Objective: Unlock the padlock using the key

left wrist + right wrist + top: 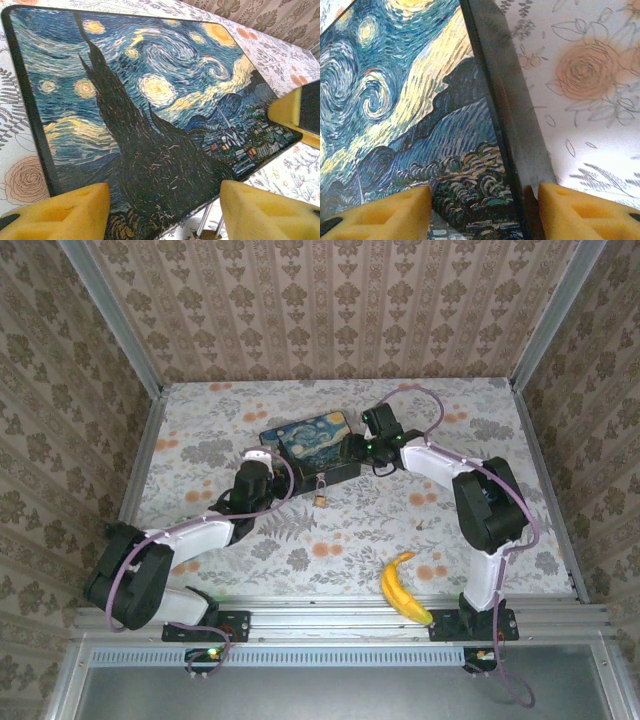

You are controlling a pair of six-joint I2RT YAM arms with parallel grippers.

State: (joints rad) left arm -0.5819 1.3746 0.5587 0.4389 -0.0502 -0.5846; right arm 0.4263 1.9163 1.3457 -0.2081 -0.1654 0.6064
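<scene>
From above the padlock (320,492) sits before the box (305,437) — close up, left hand (162,200) and right hand (485,200) straddle it, spread.

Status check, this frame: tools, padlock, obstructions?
Left tool open over starry-night box. Right tool open, straddling its edge. Padlock at box front, untouched. Banana well clear.

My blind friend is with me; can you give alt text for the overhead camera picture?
A starry-night painted box sits on a flowery table, with the left gripper at its left end and the right gripper at its right end. A tiny brass padlock sits in front of the box; a banana lies near the table's front edge.
</scene>
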